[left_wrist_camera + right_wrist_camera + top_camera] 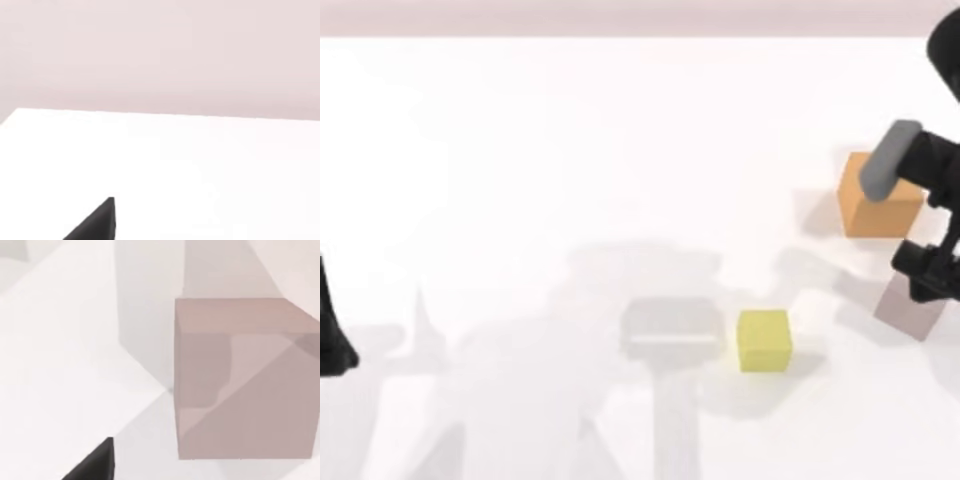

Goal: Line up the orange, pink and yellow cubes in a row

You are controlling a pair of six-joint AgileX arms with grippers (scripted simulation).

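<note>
The right pincer (932, 285) hangs at the counter's (570, 150) right edge, directly over the pink cube (905, 312); whether its fingers are spread or pinching cannot be told. The orange cube (878, 205) sits just behind the pink one, and the yellow cube (763, 340) lies apart toward the centre. No row is formed yet, so most of the task seems left. The left arm (332, 330) is parked at the left edge.

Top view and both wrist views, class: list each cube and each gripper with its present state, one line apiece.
orange cube: on the table, far right, not held.
pink cube: on the table beneath the right gripper.
yellow cube: alone, near the middle.
left gripper: parked at the left edge.
</note>
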